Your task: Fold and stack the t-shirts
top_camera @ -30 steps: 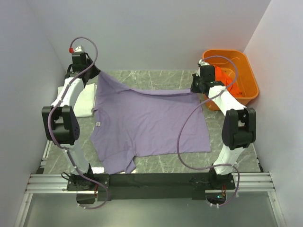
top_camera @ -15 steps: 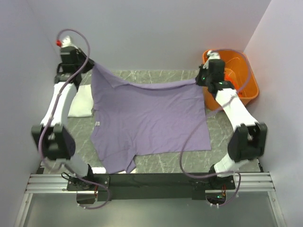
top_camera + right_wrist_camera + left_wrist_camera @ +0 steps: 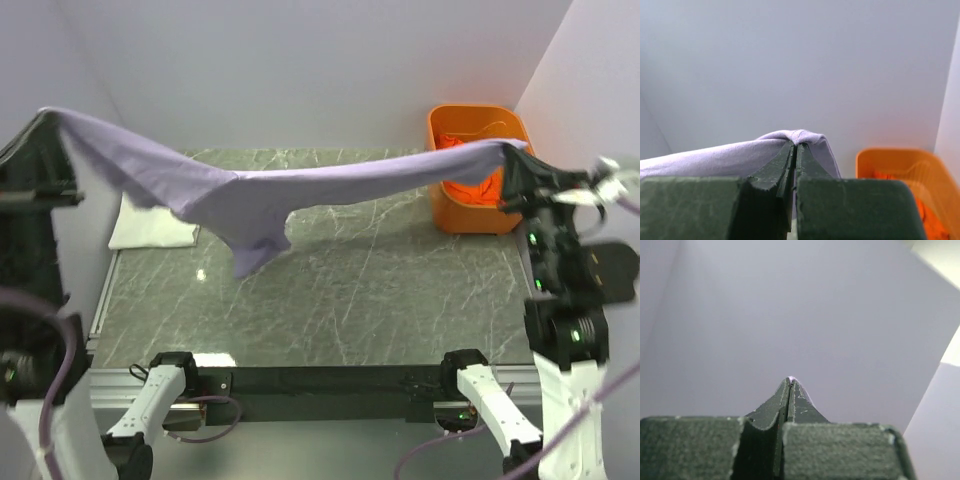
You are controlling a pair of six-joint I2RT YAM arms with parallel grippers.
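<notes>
You're hoisting the lavender t-shirt (image 3: 300, 190), flat a second ago, clear off the table (image 3: 400, 290). The left gripper (image 3: 790, 385) at ten o'clock and the right gripper (image 3: 796, 147) at two are pinching its corners, stretching it midair for folding.

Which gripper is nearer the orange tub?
Right. The right gripper grips the lavender t-shirt close by the orange tub; the left gripper grips its other end, far left.

Plain pale walls (image 3: 300, 70), grey marble tabletop (image 3: 380, 280), even light
</notes>
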